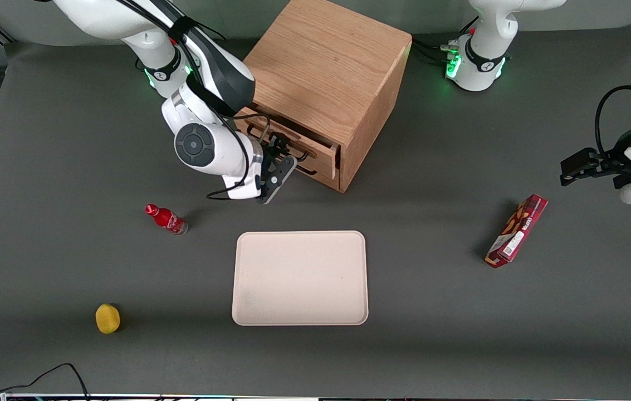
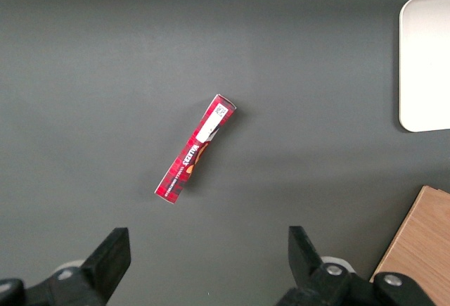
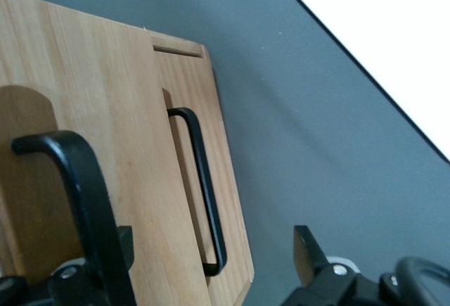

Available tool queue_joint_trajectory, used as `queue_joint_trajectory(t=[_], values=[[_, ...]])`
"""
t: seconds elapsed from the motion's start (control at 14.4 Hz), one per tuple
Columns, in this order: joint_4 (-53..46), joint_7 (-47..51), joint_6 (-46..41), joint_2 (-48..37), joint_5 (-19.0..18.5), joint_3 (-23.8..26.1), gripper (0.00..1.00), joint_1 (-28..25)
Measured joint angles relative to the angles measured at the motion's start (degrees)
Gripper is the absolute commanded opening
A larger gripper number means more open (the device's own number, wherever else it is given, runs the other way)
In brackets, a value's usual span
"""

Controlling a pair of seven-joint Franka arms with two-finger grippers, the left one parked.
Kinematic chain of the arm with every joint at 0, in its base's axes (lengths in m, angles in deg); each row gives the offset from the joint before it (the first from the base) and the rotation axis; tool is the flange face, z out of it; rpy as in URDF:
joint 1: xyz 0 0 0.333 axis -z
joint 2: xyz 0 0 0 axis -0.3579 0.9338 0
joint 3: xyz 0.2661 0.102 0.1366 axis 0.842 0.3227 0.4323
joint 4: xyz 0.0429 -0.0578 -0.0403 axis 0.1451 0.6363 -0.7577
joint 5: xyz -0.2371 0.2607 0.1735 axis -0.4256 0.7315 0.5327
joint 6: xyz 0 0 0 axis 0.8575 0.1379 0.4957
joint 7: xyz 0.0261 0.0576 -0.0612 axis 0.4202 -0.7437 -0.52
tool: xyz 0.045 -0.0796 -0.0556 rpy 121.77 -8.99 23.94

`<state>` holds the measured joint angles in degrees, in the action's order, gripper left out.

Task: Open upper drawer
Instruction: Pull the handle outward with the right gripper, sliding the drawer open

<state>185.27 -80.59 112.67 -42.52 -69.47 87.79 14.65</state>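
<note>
Gripper (image 1: 280, 157) open wide at upper drawer (image 1: 293, 146), partly out; stiff wood, probably slides; grab thin black handle (image 3: 81, 200).

Upper drawer (image 1: 298, 146) of the oak cabinet (image 1: 326, 72), pulled part of the way out.

The light-oak front stands proud of the cabinet face, and a strip of the drawer's plain wooden side shows at the corner nearest the front camera. Its thin black wire handle (image 3: 88, 200) runs along the front panel; in the right wrist view it is a dark bent bar close to the camera, with the gripper (image 1: 280, 146) at the handle. The drawer sits level in the cabinet, directly above the lower drawer (image 3: 204, 179), which has a like black handle.
</note>
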Motion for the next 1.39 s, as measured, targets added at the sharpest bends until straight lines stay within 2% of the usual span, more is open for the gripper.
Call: queue_joint_trajectory(t=[0.49, 1.39], values=[[-1.11, -0.97, 0.18, 0.44, -2.73, -0.23, 1.00, 1.59], [-10.77, -1.82, -1.42, 7.50, -7.25, -0.52, 1.00, 2.23]])
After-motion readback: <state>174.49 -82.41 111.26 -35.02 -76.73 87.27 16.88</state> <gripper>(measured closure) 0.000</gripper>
